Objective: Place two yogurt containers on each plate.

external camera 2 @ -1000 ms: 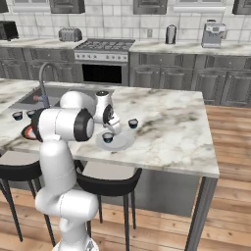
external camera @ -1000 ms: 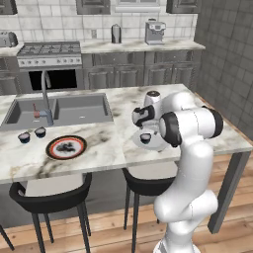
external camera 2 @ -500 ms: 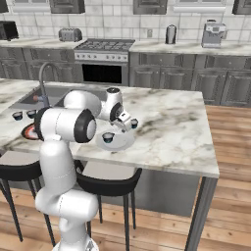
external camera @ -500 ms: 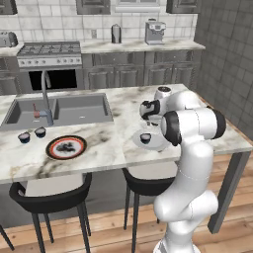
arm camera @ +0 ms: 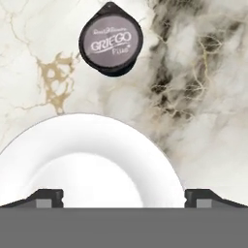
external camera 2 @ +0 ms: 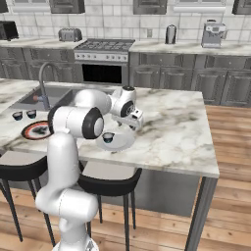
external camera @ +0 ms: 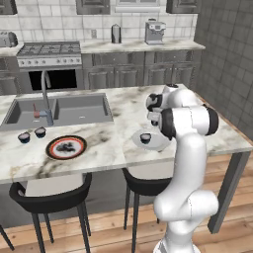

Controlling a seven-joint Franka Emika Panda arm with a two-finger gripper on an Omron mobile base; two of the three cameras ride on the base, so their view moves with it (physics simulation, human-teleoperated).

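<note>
The pincer [arm camera: 124,196], spread wide and empty, has been carried past the white plate [arm camera: 87,160] toward a yogurt cup [arm camera: 111,39] on the desk [arm camera: 203,97], apparently next to be fetched.

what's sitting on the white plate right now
One yogurt cup sits on the white plate in the base views. The arm covers part of the plate there. The hand view shows bare plate, with another cup on the counter beyond its rim.
</note>
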